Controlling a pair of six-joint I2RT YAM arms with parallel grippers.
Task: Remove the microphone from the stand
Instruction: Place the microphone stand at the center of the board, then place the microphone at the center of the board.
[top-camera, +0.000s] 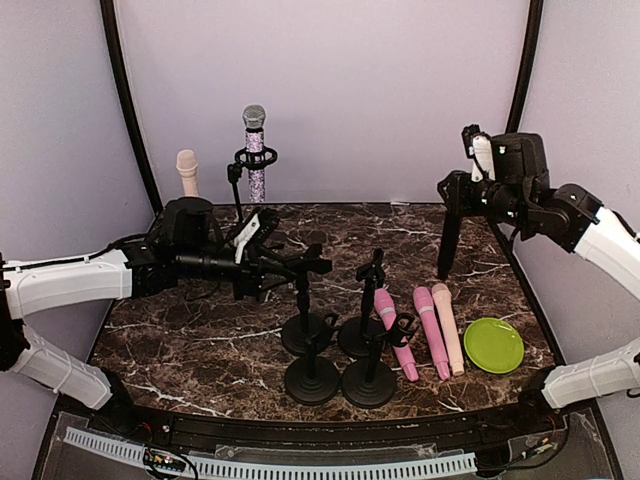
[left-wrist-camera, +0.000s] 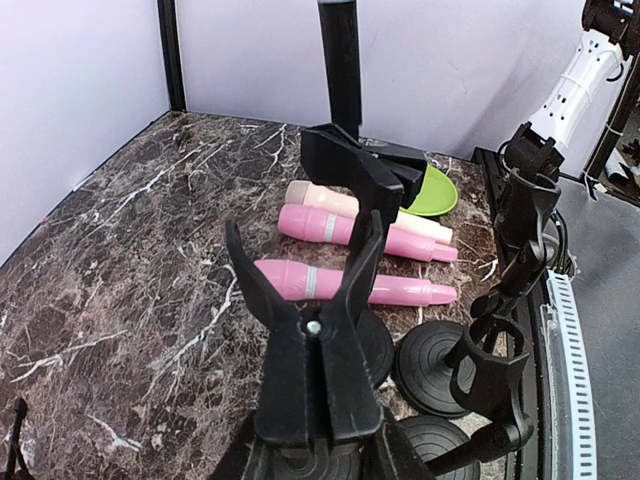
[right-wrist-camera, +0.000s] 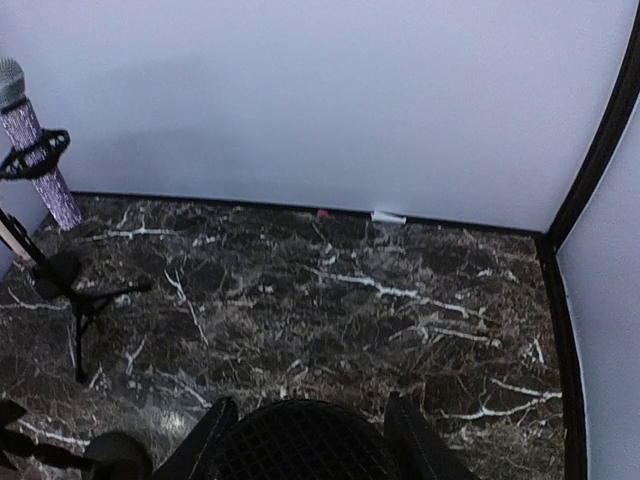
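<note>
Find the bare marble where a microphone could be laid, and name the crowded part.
Bare: the back strip of table right of the glitter microphone, and the front-left marble beside the stands. Crowded: front-right, around pink microphones and green plate.

Green plate (top-camera: 493, 345) on marble table (top-camera: 200, 340); small white scrap (right-wrist-camera: 388, 216), maybe tape, behind.

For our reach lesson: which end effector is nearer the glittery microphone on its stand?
Left. The left end effector is just in front of the glittery microphone; the right end effector is far off to its right.
</note>
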